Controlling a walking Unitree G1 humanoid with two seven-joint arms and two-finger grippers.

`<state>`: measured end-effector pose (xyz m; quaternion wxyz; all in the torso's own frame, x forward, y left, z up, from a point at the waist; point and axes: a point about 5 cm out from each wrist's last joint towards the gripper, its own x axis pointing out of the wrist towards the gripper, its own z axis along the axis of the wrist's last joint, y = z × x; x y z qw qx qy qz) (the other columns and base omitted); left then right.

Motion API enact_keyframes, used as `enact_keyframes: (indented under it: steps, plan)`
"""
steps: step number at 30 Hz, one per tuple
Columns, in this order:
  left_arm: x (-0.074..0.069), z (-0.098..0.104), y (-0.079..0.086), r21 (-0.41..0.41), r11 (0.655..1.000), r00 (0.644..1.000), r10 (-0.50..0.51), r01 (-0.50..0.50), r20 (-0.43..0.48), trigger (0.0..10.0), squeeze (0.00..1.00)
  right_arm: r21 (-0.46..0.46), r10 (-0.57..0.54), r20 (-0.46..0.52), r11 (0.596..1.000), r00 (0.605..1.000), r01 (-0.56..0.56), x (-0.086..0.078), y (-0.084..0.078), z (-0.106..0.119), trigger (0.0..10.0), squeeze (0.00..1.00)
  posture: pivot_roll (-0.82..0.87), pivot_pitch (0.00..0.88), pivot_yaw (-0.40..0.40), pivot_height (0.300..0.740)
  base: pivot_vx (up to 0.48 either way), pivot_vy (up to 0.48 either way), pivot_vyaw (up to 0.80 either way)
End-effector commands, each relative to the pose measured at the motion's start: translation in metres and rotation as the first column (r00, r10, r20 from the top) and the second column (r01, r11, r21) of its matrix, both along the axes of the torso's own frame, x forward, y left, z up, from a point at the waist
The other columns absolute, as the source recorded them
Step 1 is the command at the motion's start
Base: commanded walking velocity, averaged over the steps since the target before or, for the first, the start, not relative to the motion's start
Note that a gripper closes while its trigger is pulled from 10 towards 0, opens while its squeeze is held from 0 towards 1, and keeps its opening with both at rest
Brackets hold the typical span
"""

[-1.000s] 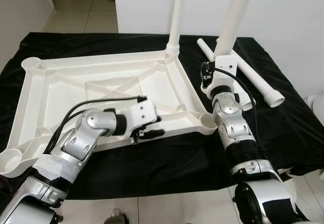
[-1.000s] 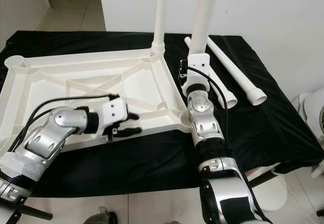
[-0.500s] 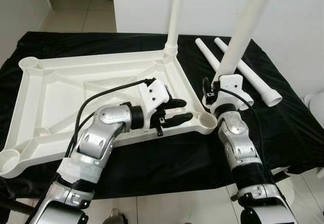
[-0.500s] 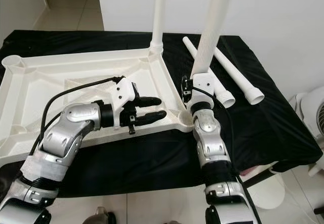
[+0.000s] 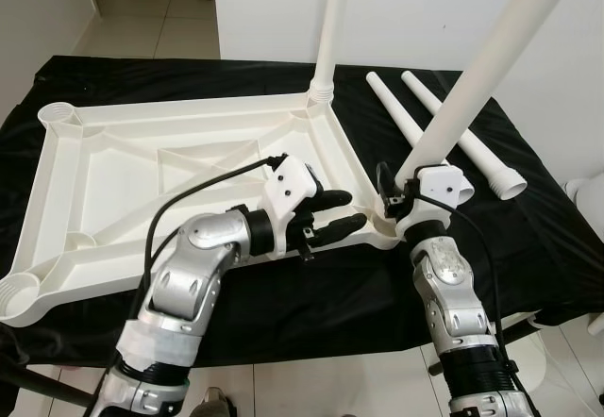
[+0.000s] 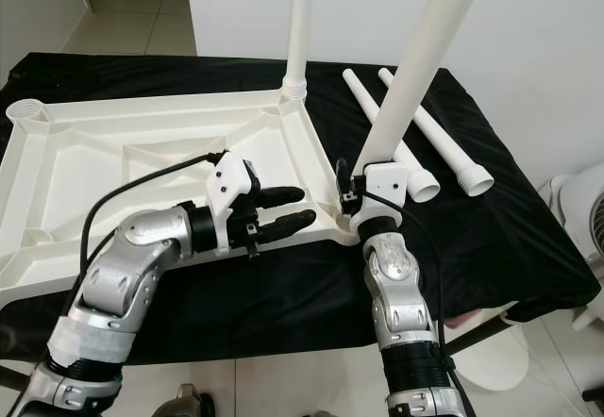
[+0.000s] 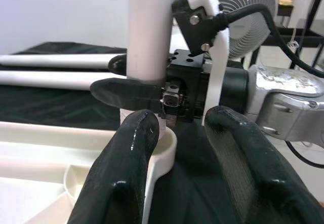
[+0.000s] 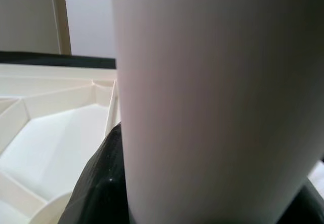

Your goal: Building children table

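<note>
A white plastic tabletop (image 5: 123, 181) lies upside down on a black cloth. One white leg (image 5: 327, 30) stands upright in its far right corner. My right gripper (image 5: 413, 186) is shut on a second leg (image 5: 491, 54), which leans to the right with its lower end at the near right corner socket (image 5: 389, 230). In the left wrist view that leg (image 7: 149, 26) meets the socket (image 7: 167, 140), with a right finger (image 7: 124, 93) across it. My left gripper (image 5: 351, 208) is open, its fingers lying over the tabletop's near rim just left of that socket.
Two loose legs (image 5: 408, 123) (image 5: 467, 139) lie on the cloth at the right. Open sockets sit at the far left corner (image 5: 58, 113) and the near left corner (image 5: 14, 296). A white fan (image 6: 587, 219) stands off the table's right; tiled floor lies beyond.
The right gripper has tipped the leg's top further right and brought its foot down to the corner socket. The left gripper slid right along the near rim towards it.
</note>
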<state>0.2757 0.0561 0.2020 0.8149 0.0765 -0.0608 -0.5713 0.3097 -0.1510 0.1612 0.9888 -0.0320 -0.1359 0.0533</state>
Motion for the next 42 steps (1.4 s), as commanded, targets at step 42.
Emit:
enact_keyframes:
  steps: [42]
  plan:
    - [-0.01, -0.021, 0.001, 0.02, 0.927, 0.924, 0.371, -0.374, 0.091, 10.0, 0.0, -0.086, 0.137, -0.163, 0.984, 0.977, -0.153, -0.005, -0.012, -0.033, 10.0, 0.0, 0.09, 0.075, -0.064, 0.74, 0.0, 0.0, 0.0]
